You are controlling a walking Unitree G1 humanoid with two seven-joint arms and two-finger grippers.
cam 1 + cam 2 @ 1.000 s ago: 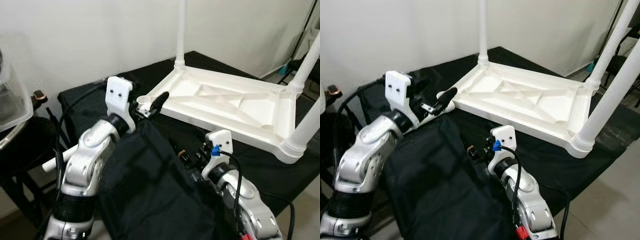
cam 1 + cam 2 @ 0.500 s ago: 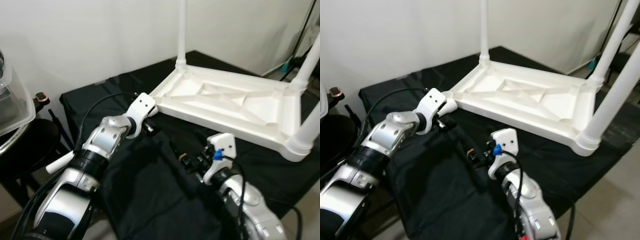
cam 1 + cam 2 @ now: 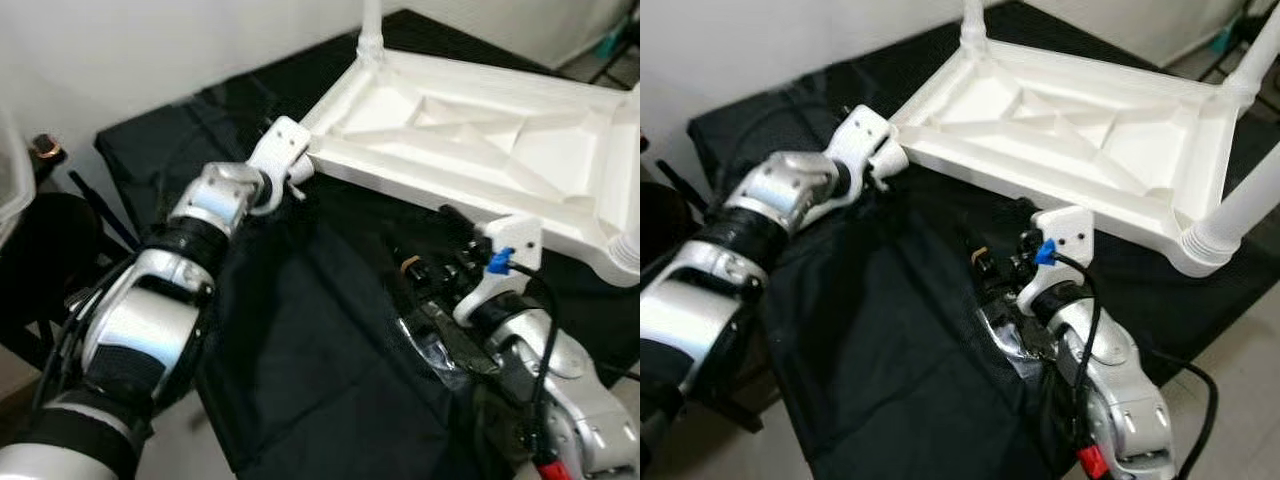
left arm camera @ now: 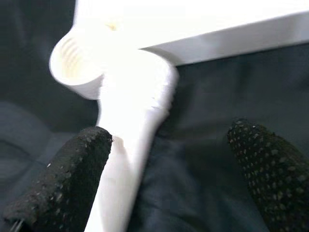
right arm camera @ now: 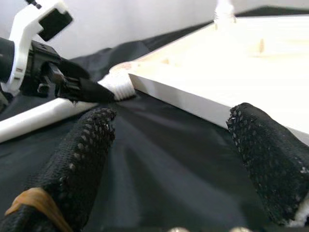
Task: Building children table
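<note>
Leg (image 4: 126, 159) lengthwise in parted left hand (image 4: 164, 174), threaded end toward tabletop (image 3: 480, 150) socket (image 4: 79, 67); right hand (image 5: 178, 159) wide.

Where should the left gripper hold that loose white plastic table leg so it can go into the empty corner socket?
Grip the white plastic table leg on its smooth shaft just behind the threaded end, fingers on opposite sides, coming from the robot's side. It lies nearly flat on the black cloth, tip at the socket; the left gripper straddles it, open.
</note>
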